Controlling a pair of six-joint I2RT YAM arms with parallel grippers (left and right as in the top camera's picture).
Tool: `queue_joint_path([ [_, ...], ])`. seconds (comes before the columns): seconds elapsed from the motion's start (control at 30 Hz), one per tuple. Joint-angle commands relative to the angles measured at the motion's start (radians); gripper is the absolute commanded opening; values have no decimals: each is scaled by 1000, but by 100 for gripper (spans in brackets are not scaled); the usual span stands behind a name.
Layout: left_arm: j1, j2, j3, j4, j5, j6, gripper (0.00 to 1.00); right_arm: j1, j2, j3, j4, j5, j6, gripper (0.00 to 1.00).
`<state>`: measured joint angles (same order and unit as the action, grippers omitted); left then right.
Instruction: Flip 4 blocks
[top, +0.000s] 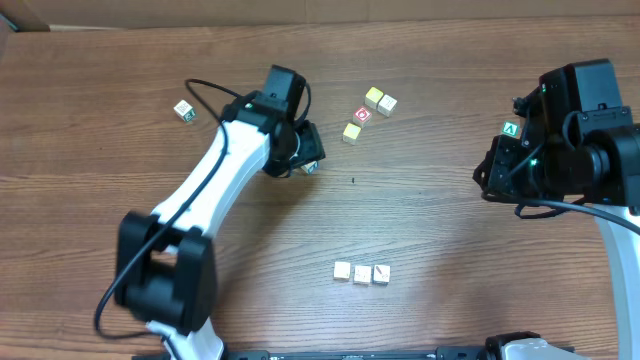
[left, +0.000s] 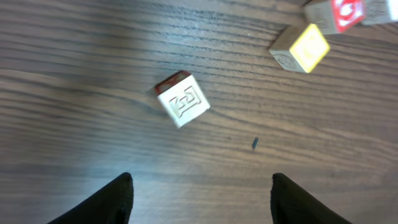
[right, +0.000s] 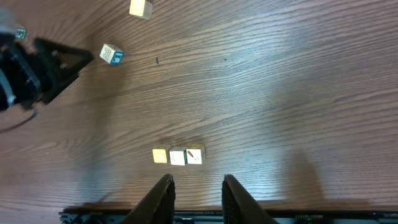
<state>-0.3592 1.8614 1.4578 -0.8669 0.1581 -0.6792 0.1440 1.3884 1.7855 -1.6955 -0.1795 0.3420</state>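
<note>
Three cream blocks (top: 361, 273) lie in a touching row near the table's front; the right wrist view shows the row (right: 177, 157) with a yellow face at its left end. Another cream block (left: 183, 99), with a carved letter on top and a red side, lies alone on the table just ahead of my left gripper (left: 202, 186). That gripper is open and empty. From above, this block (top: 310, 167) sits at the tip of the left gripper (top: 303, 155). My right gripper (right: 196, 183) hovers over the right side of the table with a narrow gap between its fingers, holding nothing.
A cluster at the back holds two yellow-faced cubes (top: 352, 131), a red cube with a white ring (top: 362, 115) and a cream cube (top: 380, 100). One more cube (top: 184, 110) lies at the far left. A green "A" cube (top: 511, 129) shows beside the right arm.
</note>
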Motion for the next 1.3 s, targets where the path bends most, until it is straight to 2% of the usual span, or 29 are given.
queue_joint_path([
  [0.0,-1,99,73,-2,49,-82,60,-4,-8,0,2,-6,-4,28],
  [0.27,1,208,99,18,3,-198,55,-4,-8,0,2,-7,-18,28],
  [0.47,1,238,99,29,-15,-200,45,-4,-8,0,2,-10,-29,28],
  [0.9,14,259,99,37,-65,-204,37,-4,-8,0,2,-10,-29,28],
  [1.17,34,259,99,3,-56,-177,24,-4,-8,0,2,-10,-29,28],
  [1.27,34,256,100,3,-28,-126,12,-4,-8,0,2,-10,-29,28],
])
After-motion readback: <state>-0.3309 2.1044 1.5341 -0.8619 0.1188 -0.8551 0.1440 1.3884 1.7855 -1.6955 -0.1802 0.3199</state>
